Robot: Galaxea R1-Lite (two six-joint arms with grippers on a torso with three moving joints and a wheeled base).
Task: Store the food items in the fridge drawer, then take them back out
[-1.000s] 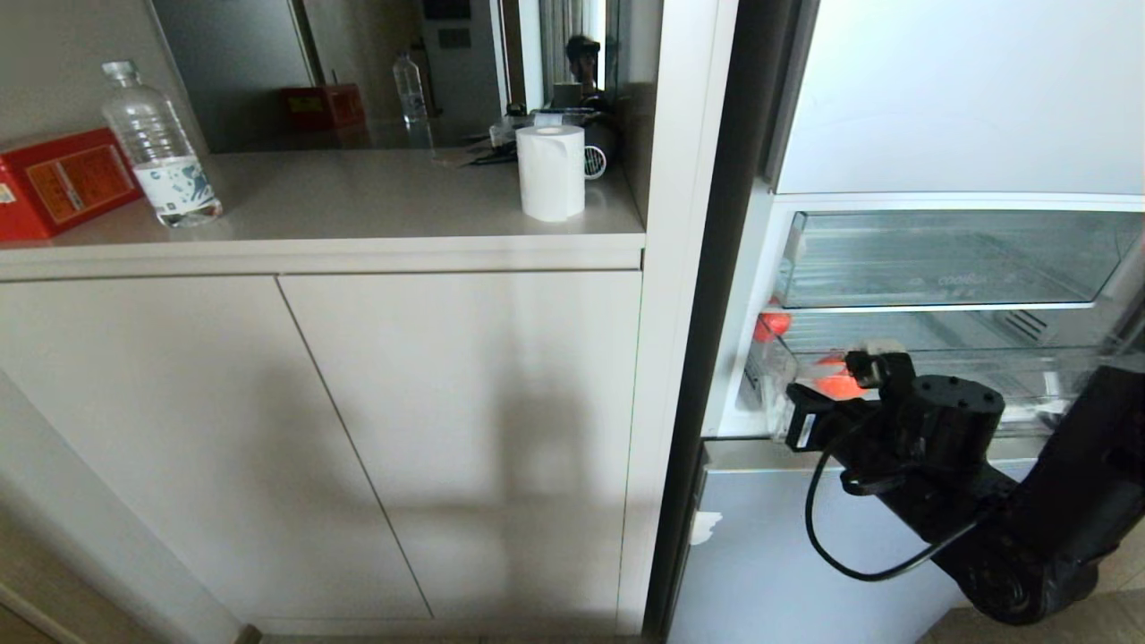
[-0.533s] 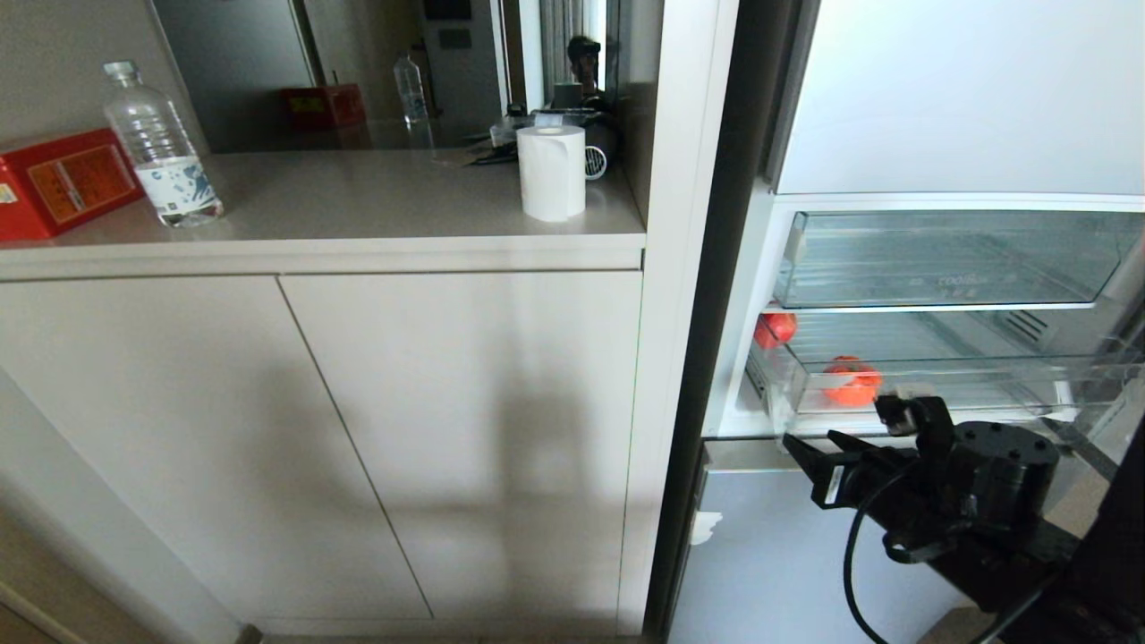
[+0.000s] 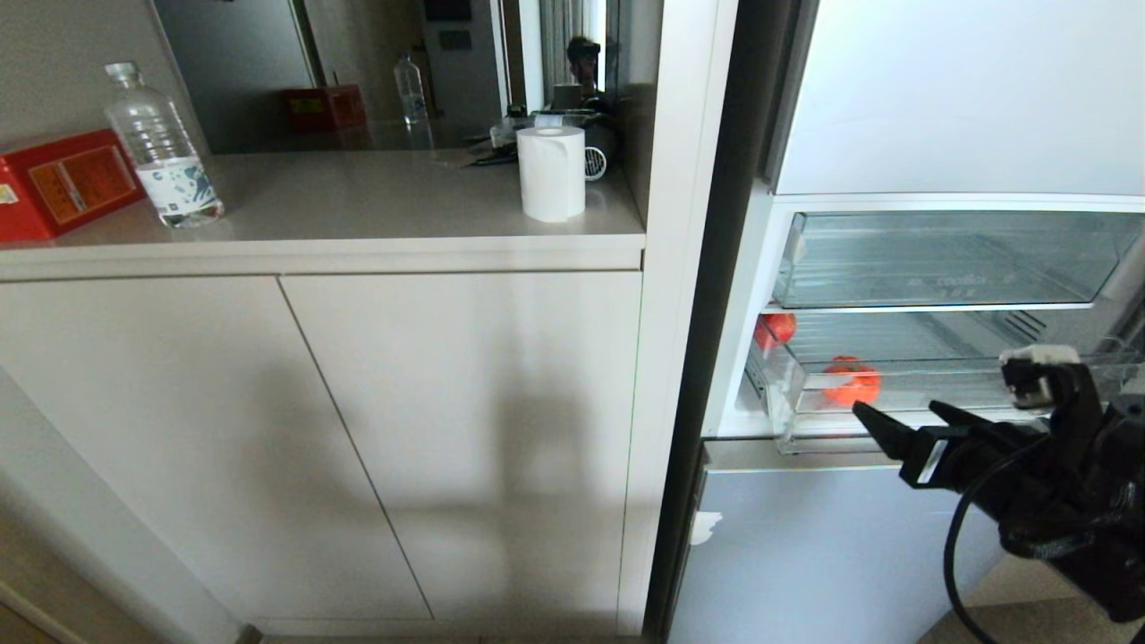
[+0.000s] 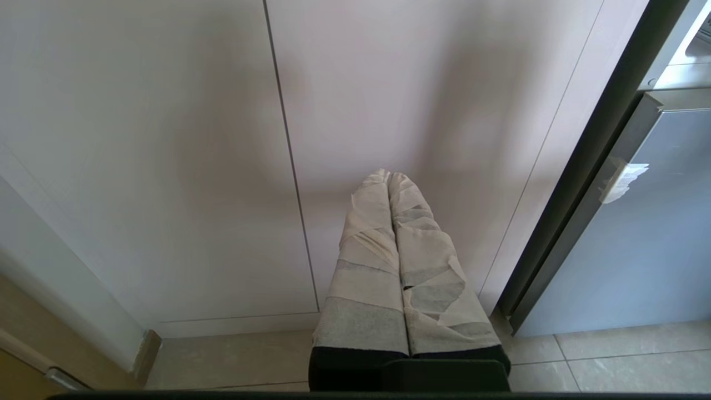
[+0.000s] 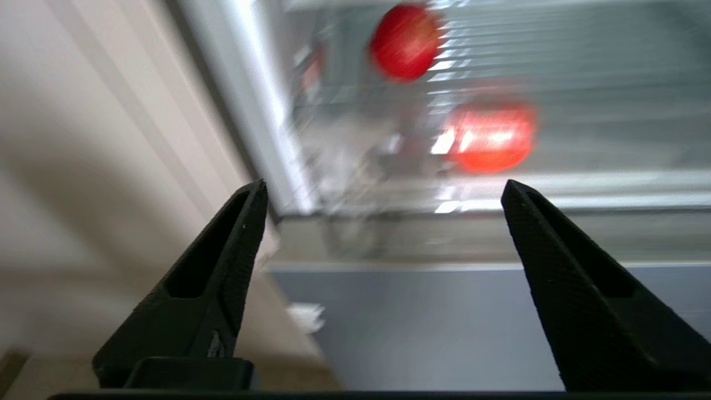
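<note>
Beige cabinet doors [image 3: 340, 438] fill the left of the head view under a tabletop [image 3: 358, 206] carrying a water bottle [image 3: 161, 143], a red box [image 3: 63, 179] and a paper roll [image 3: 550, 172]. To the right the fridge stands open. Its clear drawer [image 3: 930, 398], ribbed on the floor, holds a small round red fruit [image 3: 851, 381] near its left front corner; a second red fruit [image 3: 775, 329] sits further back by the left wall. The right gripper [image 3: 894, 419] hangs just outside the drawer's front lip, fingers [image 5: 222, 266] spread wide and empty. A second ago it was closed by the front of the drawer; since then it has opened and drawn back to the right. The left gripper [image 4: 389, 178] points at the cabinet, taped fingers pressed together.
</note>
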